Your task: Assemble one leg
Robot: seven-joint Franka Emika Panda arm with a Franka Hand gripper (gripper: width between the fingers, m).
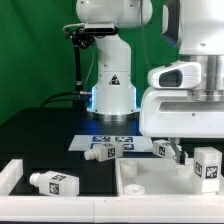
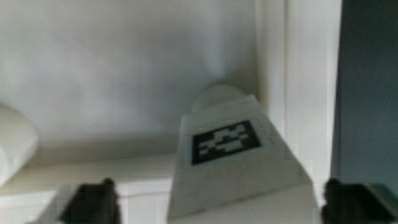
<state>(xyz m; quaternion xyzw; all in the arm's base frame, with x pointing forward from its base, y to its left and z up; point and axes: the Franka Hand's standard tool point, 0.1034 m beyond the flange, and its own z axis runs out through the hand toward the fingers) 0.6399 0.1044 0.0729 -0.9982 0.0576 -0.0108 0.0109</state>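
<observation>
The end effector hangs low over the tabletop, its fingers spread apart, with one leg standing between them, ungripped. Three more legs rest on the black worktop; one leg lies at the exterior view's left, near the marker board.

White robot arm with black fittings

The arm was glossy white with rounded housings, a triangle marking on its base, and black cables.
</observation>
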